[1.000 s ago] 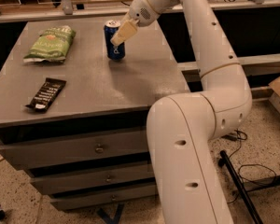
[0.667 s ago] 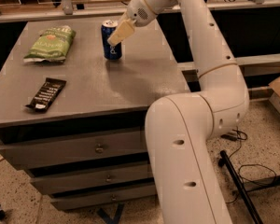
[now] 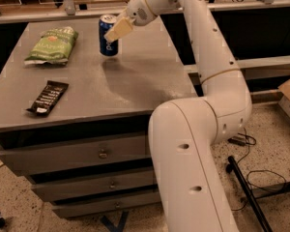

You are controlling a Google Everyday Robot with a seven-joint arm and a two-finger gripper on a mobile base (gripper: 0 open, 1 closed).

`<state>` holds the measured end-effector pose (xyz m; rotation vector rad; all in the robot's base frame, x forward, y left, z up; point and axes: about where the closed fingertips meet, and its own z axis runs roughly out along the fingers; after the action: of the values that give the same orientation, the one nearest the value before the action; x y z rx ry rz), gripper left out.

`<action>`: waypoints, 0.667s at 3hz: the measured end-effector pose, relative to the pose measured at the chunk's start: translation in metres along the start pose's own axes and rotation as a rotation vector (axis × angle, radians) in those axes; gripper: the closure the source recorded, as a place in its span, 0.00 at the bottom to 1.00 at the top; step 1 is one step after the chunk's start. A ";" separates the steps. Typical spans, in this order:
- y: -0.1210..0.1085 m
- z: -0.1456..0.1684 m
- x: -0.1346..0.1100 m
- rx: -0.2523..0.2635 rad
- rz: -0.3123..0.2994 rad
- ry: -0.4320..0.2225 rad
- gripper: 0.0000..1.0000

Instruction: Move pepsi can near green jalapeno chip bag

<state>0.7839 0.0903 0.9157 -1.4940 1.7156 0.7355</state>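
Observation:
The pepsi can [image 3: 106, 38], dark blue with a silver top, stands upright toward the back of the grey table [image 3: 135, 86]. My gripper [image 3: 116, 30] reaches in from the right and is shut on the can's upper part, with a cream finger [image 3: 120, 28] across its front. The green jalapeno chip bag [image 3: 53, 45] lies flat at the back left of the table, about one can height to the left of the can. I cannot tell whether the can's base touches the table.
A flat black bar wrapper [image 3: 47, 97] lies near the table's front left edge. Drawers [image 3: 102, 153] run below the tabletop. My white arm [image 3: 203, 81] arches over the table's right edge. Cables [image 3: 261, 178] lie on the floor at right.
My gripper has moved left and slightly toward the back with the pepsi can in it, bringing the can closer to the chip bag. The bag and the wrapper have not moved.

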 end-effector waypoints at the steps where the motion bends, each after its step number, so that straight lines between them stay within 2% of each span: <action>1: -0.017 0.022 -0.031 0.062 -0.007 -0.077 1.00; 2: -0.016 0.052 -0.043 0.078 0.013 -0.023 0.97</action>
<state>0.8107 0.1544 0.9223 -1.4175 1.7183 0.6823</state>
